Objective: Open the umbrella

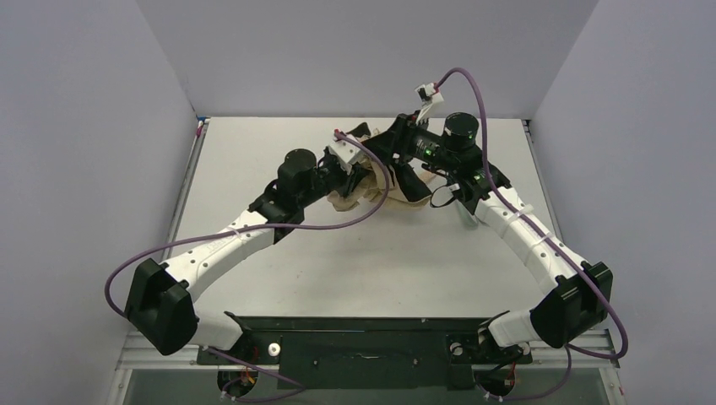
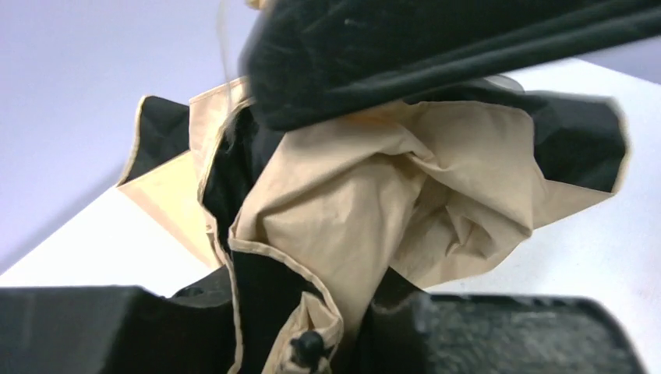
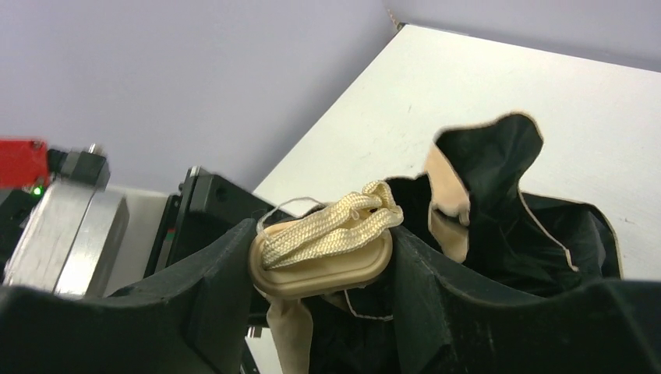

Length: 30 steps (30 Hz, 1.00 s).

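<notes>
Umbrella [image 1: 371,201] collapsed, crumpled, at table [image 1: 380,270] 12 o'clock, between both grippers. Handle [image 3: 327,265] plus cord pinched firm in right gripper [image 3: 321,274]. Left gripper [image 1: 355,179] at umbrella's 9 o'clock, jaws straddling tan canopy fabric [image 2: 351,210]; can't tell if biting. Suggest: grab ribs, not loose cloth; hold handle fixed, pull along shaft.

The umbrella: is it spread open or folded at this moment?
Folded, not spread. The umbrella has crumpled fabric in loose folds; the top view shows only a small bunch, no stretched canopy.
</notes>
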### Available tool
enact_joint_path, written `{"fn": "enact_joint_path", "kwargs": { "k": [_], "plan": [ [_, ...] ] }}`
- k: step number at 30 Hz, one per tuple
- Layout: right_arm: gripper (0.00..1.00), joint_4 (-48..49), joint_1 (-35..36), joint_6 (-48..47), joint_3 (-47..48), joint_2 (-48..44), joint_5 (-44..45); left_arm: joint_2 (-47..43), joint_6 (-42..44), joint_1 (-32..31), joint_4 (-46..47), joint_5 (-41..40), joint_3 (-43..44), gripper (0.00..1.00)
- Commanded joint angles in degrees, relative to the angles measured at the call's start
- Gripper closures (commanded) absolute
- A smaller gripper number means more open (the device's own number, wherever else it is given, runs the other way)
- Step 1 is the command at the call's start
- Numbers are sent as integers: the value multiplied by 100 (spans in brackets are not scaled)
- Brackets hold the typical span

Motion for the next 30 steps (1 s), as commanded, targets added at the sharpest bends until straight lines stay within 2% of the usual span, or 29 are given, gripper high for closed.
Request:
{"fn": "enact_joint_path", "kwargs": {
  "k": [1, 2, 3, 15, 22, 30],
  "plan": [
    [100, 858, -8, 418, 204, -239, -339, -241, 282, 8, 318, 108, -181, 89],
    [100, 865, -49, 446, 248, -232, -326, -250, 287, 2, 210, 105, -207, 98],
    [100, 870, -79, 456, 273, -202, -314, -284, 285, 10, 156, 97, -222, 100],
    [100, 817, -571, 495, 874, -37, -163, -502, 440, 67, -423, -125, -711, 100],
    [100, 823, -738, 593, 933, -56, -105, -465, 607, 90, -756, -413, -832, 100],
    [100, 806, -893, 568, 923, -45, -63, -435, 660, 140, -888, -386, -863, 100]
  ]
}}
